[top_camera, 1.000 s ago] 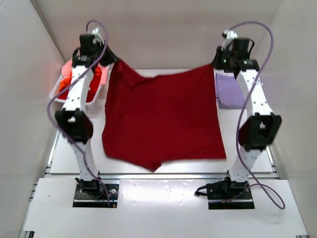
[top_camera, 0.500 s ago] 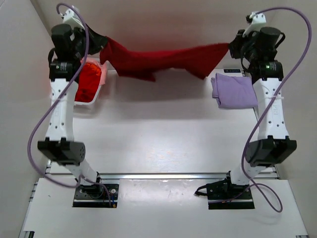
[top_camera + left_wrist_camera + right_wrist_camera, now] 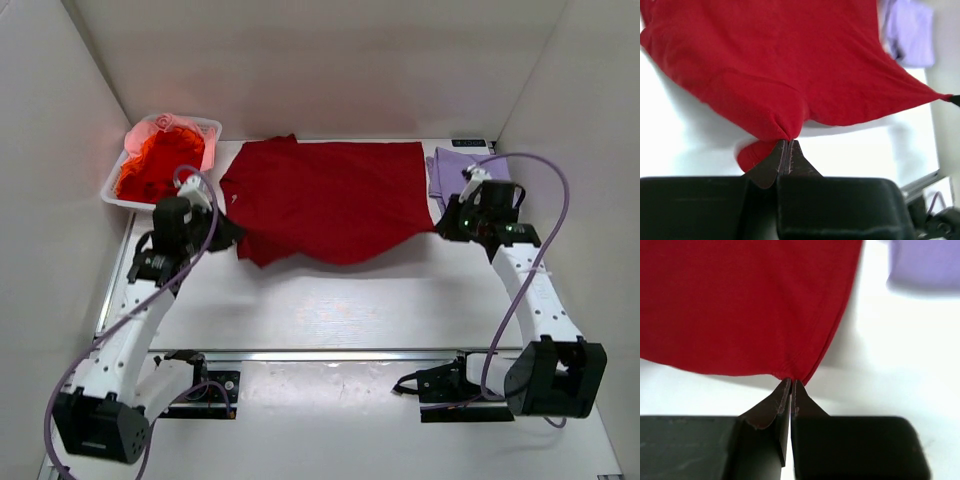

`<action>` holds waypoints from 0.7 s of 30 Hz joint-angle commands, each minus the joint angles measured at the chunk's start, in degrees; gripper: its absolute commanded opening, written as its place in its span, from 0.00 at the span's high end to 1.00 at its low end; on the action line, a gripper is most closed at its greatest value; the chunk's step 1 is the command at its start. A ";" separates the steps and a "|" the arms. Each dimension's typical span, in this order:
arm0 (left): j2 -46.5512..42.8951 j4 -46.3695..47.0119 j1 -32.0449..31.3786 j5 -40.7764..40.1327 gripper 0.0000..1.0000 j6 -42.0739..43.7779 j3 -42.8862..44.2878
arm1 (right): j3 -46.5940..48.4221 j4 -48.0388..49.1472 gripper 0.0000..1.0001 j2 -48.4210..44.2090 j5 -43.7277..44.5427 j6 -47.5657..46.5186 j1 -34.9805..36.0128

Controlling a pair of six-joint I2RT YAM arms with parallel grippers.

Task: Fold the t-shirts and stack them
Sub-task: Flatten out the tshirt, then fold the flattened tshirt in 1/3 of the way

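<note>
Seeing dark red t-shirt (image 3: 325, 200) spread across far-centre worktop (image 3: 350, 300). Pinched at near corners by left hand (image 3: 786, 142) and right hand (image 3: 790, 382), both clamped on cloth. Just right: lavender t-shirt (image 3: 455, 180). Far left: basket (image 3: 113, 190) holding orange-red and pink t-shirts (image 3: 155, 165).

You see matt, soft cloth in the large dark red t-shirt (image 3: 330, 200) and the pale lavender shirt (image 3: 446, 175); the white bench (image 3: 350, 300) beneath looks smooth, faintly glossy.
</note>
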 commanded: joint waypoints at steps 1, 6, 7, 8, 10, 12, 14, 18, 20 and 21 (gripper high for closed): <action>-7.15 -1.61 -0.56 -2.67 1.00 -0.68 -8.66 | -6.59 -3.97 1.00 -4.47 0.17 6.04 1.08; -13.94 -8.45 -0.46 -6.00 1.00 -0.33 -13.70 | -15.13 -9.08 1.00 -7.38 -3.62 10.71 -2.44; -14.38 -10.56 -1.08 -7.66 1.00 0.11 -14.22 | -15.67 -10.83 1.00 -7.90 -1.97 10.80 -1.92; -14.56 -11.11 -1.70 -8.29 1.00 0.81 -14.22 | -15.58 -12.15 1.00 -7.91 -0.12 10.63 -1.04; -15.43 -12.16 -2.23 -8.03 1.00 0.46 -15.80 | -16.11 -13.82 1.00 -7.82 0.86 10.37 -1.56; -15.52 -12.17 -2.14 -7.86 1.00 0.02 -17.56 | -17.51 -13.75 1.00 -7.38 0.60 9.67 -2.79; -15.70 -11.46 -1.62 -8.03 1.00 0.02 -18.70 | -17.69 -12.78 1.00 -6.51 -0.54 9.23 -4.46; -13.43 -8.39 0.66 -9.26 1.00 1.78 -18.01 | -15.33 -12.17 1.00 -2.47 0.34 8.34 -4.64; -10.97 -5.59 2.68 -8.56 1.00 2.92 -16.61 | -14.19 -11.29 1.00 -0.28 0.77 7.21 -4.55; -9.30 -4.79 3.21 -8.73 1.00 3.62 -15.99 | -13.13 -10.76 1.00 1.22 0.34 6.85 -4.90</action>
